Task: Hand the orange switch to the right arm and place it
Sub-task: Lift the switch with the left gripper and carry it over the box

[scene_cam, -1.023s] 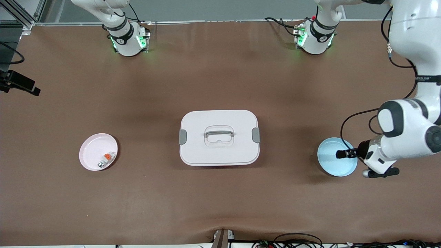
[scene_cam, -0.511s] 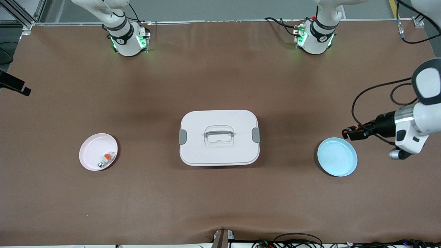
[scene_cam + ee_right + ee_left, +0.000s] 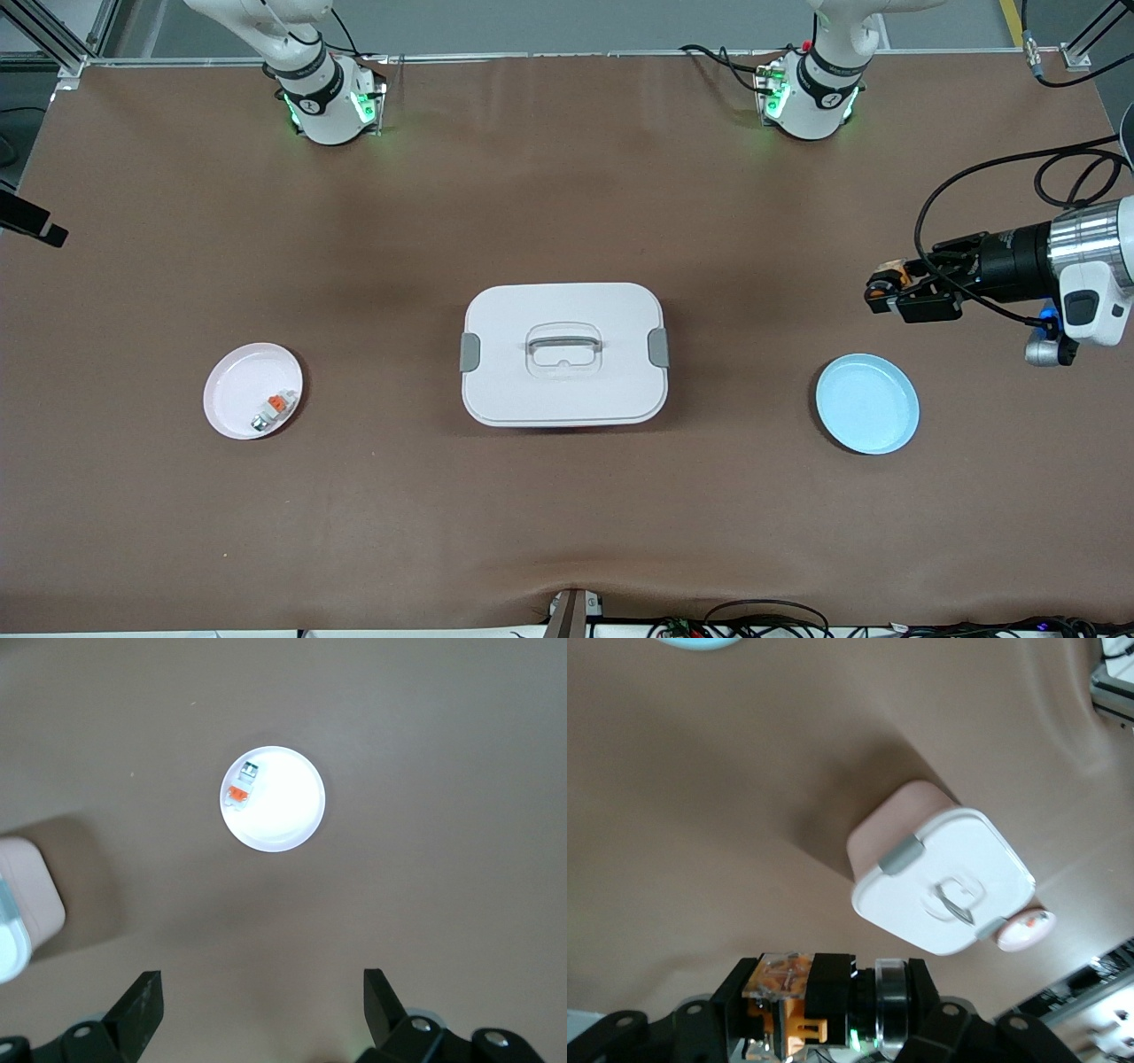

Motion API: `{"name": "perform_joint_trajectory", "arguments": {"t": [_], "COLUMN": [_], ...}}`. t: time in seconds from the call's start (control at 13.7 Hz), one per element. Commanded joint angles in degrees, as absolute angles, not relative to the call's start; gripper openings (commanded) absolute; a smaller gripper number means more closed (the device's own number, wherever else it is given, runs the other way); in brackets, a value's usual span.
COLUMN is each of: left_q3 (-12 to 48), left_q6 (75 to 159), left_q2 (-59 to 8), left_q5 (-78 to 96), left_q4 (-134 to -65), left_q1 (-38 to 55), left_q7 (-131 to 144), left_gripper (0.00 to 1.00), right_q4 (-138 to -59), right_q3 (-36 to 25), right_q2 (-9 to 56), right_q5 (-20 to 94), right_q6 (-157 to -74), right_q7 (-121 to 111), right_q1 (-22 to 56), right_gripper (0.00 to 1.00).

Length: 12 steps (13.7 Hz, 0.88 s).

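Note:
My left gripper (image 3: 886,291) is shut on the orange switch (image 3: 881,285), a small black body with orange parts, held sideways in the air. It hangs over bare table near the blue plate (image 3: 866,403). In the left wrist view the orange switch (image 3: 819,1001) fills the gap between the black fingers (image 3: 735,988). My right gripper (image 3: 261,992) is open with nothing between its fingers, high over the table near the pink plate (image 3: 283,815). In the front view only a black part of that hand (image 3: 31,221) shows at the edge.
A white lidded box (image 3: 563,354) with grey latches stands mid-table. The pink plate (image 3: 252,391) at the right arm's end holds a small grey-white piece with an orange tab (image 3: 273,409). The blue plate holds nothing.
My left gripper has risen off the blue plate with the switch in it and moved toward the robots' bases. The right hand has slid further out of the front view.

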State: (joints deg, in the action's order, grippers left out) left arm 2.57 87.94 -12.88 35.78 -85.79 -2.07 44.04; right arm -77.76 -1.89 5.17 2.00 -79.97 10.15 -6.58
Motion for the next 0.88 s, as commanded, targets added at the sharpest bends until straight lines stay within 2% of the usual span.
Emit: {"name": "perform_joint_trajectory", "arguments": {"t": [0.0,0.22,0.37,0.58,0.8], "left_q3": [4.13,6.32,8.51,15.53,21.08], "left_q6": [87.01,87.54,89.20,98.40,106.41], "left_q2": [-11.34,-10.02,-10.02,-10.28,-11.07], "left_q5": [41.11,47.88,50.44,50.45,50.54], "left_q4": [-85.08,-84.99,-84.99,-85.17,-85.34], "left_q1": [-2.11,-2.11,-1.85,-1.93,-1.58], "left_q7": [49.99,54.30,58.08,64.40,71.00], "left_gripper": [0.38,0.38,0.38,0.38,0.38], "right_q4": [-77.96,-78.31,-78.31,-79.71,-85.14], "right_q3": [-1.32,-1.06,-1.05,-1.23,-0.88], "right_q2": [5.27,6.06,6.24,5.89,1.60], "right_q5": [2.90,2.64,9.27,20.97,28.63], "right_q6": [-79.11,-78.49,-78.13,-79.27,-87.77], "right_q7": [14.60,7.50,5.71,5.63,5.63], "right_q1": [-7.12,-5.81,-5.45,-5.71,-4.49], "right_gripper": [1.00,1.00,1.00,1.00,1.00]}}
